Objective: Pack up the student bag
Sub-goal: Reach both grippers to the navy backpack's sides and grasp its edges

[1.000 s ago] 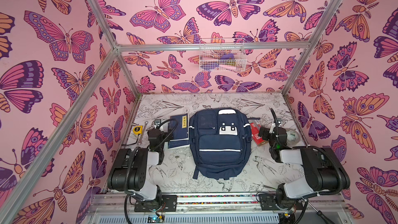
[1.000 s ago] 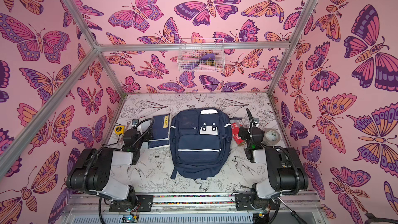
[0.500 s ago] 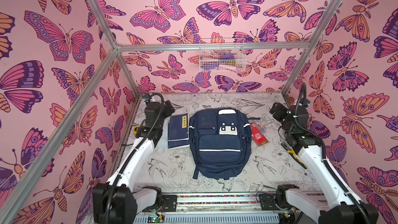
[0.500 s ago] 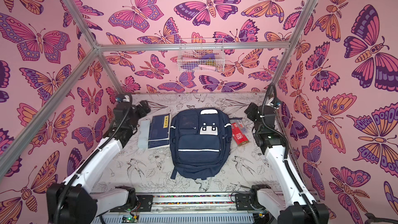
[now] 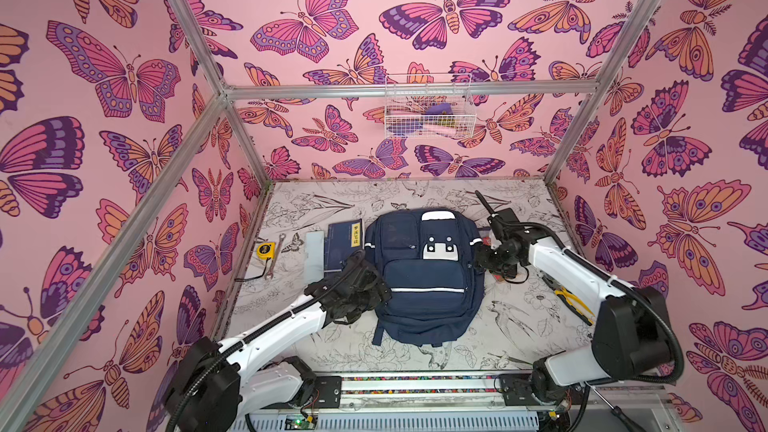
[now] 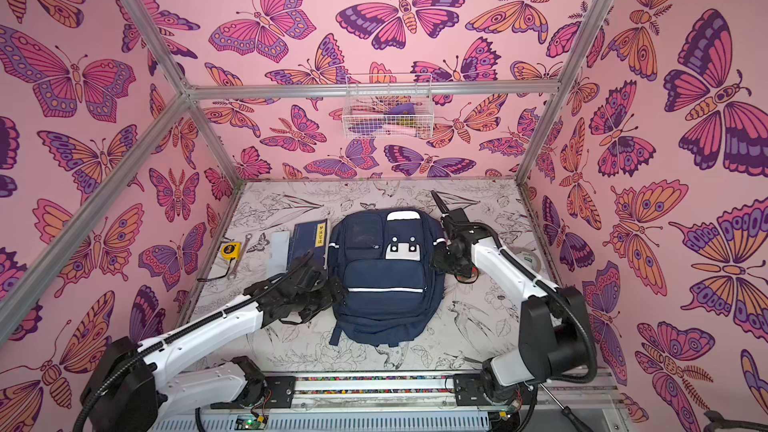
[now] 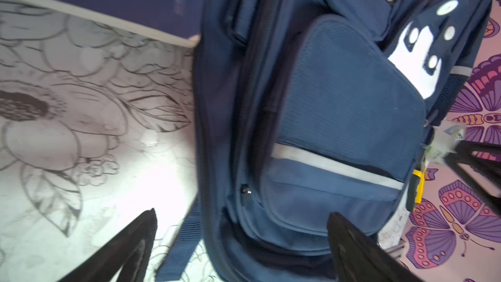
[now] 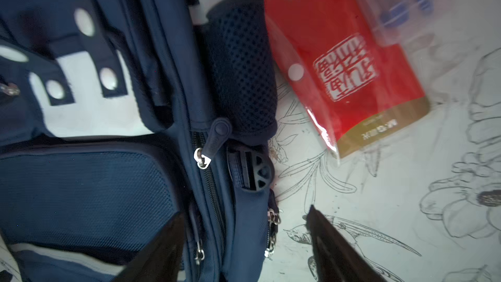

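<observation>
The student bag (image 5: 424,280) (image 6: 384,276) lies flat, front side up, in the middle of the table in both top views. My left gripper (image 5: 376,288) (image 6: 332,290) is low at the bag's left edge. In the left wrist view it (image 7: 241,240) is open, its two fingers wide apart astride the bag's (image 7: 339,104) lower corner and a dangling strap (image 7: 181,242). My right gripper (image 5: 478,257) (image 6: 436,259) is at the bag's right edge. In the right wrist view it (image 8: 244,240) is open astride the side seam and its zip pulls (image 8: 202,158).
A navy book with a yellow label (image 5: 343,243), a grey flat case (image 5: 314,255), a yellow tape measure (image 5: 265,250) and a wrench (image 5: 276,257) lie left of the bag. A red packet (image 8: 344,63) lies right of it, yellow-handled pliers (image 5: 571,305) nearer. A wire basket (image 5: 428,112) hangs on the back wall.
Both arms unfolded from the front, rose near the back corners, then came down to the bag's two sides. The right jaws have narrowed.
</observation>
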Motion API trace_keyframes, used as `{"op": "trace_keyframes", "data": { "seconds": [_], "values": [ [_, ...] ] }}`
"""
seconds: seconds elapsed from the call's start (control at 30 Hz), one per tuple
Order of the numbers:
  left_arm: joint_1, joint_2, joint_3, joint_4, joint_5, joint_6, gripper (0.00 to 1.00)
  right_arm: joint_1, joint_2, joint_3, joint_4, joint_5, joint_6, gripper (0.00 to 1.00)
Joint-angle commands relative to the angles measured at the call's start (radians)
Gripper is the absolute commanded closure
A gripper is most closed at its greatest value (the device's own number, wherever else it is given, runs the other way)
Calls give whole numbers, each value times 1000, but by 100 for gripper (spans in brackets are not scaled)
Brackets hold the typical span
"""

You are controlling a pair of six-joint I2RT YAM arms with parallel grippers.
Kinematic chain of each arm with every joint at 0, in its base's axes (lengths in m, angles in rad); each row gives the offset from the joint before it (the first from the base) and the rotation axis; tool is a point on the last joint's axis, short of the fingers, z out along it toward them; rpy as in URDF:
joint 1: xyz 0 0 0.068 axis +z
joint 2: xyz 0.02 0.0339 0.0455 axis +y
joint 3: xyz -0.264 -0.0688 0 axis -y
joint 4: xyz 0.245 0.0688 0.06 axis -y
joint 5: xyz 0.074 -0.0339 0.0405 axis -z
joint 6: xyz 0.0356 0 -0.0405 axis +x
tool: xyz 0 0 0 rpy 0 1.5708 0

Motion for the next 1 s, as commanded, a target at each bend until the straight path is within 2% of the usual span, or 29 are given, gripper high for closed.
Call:
{"op": "trace_keyframes", "data": {
  "seconds": [0.0,0.1,0.13,0.3,0.33,0.4,0.47,0.5,0.63,0.83,0.87,0.93,0.97],
  "values": [
    [-9,106,38,24,62,-36,4,2,122,37,-16,-40,-43,34],
    [-9,161,30,47,84,-59,12,4,150,31,9,-61,-44,39],
    [-8,169,25,51,84,-67,16,11,154,29,16,-70,-42,44],
    [17,134,-34,51,39,-112,50,77,176,38,-2,-64,-27,79],
    [29,125,-41,47,36,-107,56,88,176,36,-2,-63,-16,83],
    [58,112,-47,28,29,-89,79,107,166,30,4,-62,13,90],
    [105,106,-42,2,25,-60,97,122,149,28,3,-60,47,95],
    [128,104,-40,-10,29,-45,100,128,141,28,6,-63,61,96],
    [206,107,8,-72,17,36,100,163,115,46,-8,-66,108,100],
    [219,109,92,-142,-80,125,100,179,87,55,-7,-101,164,100],
    [219,105,96,-144,-78,135,89,183,83,58,-11,-100,168,100],
    [214,92,109,-155,-47,156,58,186,75,74,-42,-69,175,99],
    [198,90,113,-170,-41,165,46,186,65,82,-58,-51,174,93]
  ]
}}
